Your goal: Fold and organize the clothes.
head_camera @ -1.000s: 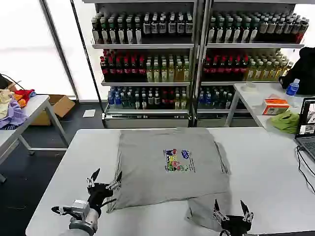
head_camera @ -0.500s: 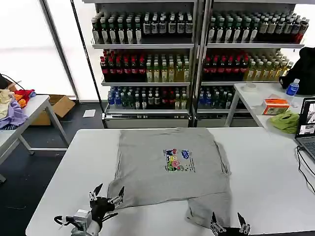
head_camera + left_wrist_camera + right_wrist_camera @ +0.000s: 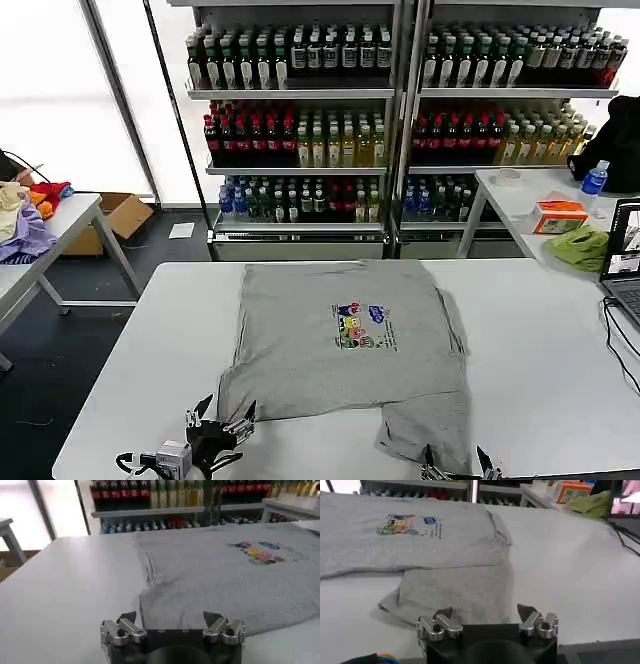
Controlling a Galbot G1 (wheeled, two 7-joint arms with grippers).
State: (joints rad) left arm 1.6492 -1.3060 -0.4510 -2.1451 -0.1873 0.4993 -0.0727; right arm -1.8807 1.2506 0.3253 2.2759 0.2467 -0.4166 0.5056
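I see my left claw (image 3: 222, 417) low at the table's (image 3: 560, 350) near edge, jaws spread and holding nothing, just short of the grey T-shirt's (image 3: 345, 345) near left corner. My right claw (image 3: 453, 462) sits at the near edge too, also open and empty, by the shirt's folded flap. The T-shirt lies flat mid-table, print up, its long axis running from near edge to far edge.

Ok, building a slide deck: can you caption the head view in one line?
Grey shirt spread print-up on the white table, left gripper and right gripper open at its near edge.
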